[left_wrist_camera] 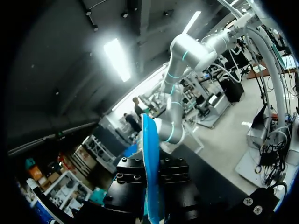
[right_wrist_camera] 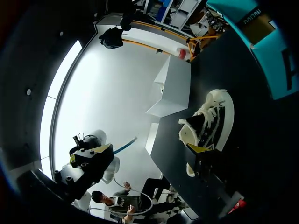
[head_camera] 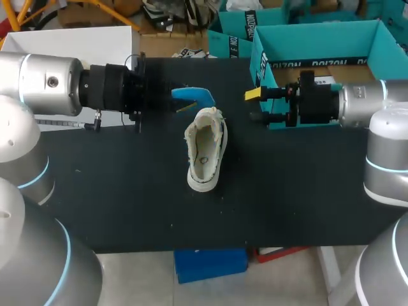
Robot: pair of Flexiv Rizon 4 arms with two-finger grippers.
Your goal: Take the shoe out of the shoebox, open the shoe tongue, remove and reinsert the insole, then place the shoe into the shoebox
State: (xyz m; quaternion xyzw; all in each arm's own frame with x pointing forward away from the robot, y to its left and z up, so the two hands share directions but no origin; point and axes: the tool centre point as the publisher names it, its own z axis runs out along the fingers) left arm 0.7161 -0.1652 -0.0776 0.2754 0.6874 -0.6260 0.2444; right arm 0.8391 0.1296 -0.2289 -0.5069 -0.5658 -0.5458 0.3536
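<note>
Shoe point(head_camera: 205, 153) lies mid-table point(head_camera: 127, 191). Left gripper point(left_wrist_camera: 152, 186) is clamped on the blue insole point(left_wrist_camera: 150, 154) above its far end. Right gripper point(head_camera: 256, 106) is wide open and empty, beside the shoebox point(head_camera: 319, 41) at the far right corner

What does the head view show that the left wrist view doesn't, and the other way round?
Head view only: the shoe standing on the table, the teal shoebox at the far right, and the right gripper beside it, its fingers apart with nothing between them. Left wrist view only: the blue insole seen edge-on, clamped from both sides in the left gripper. Both: the left gripper holding the insole off the table.
</note>
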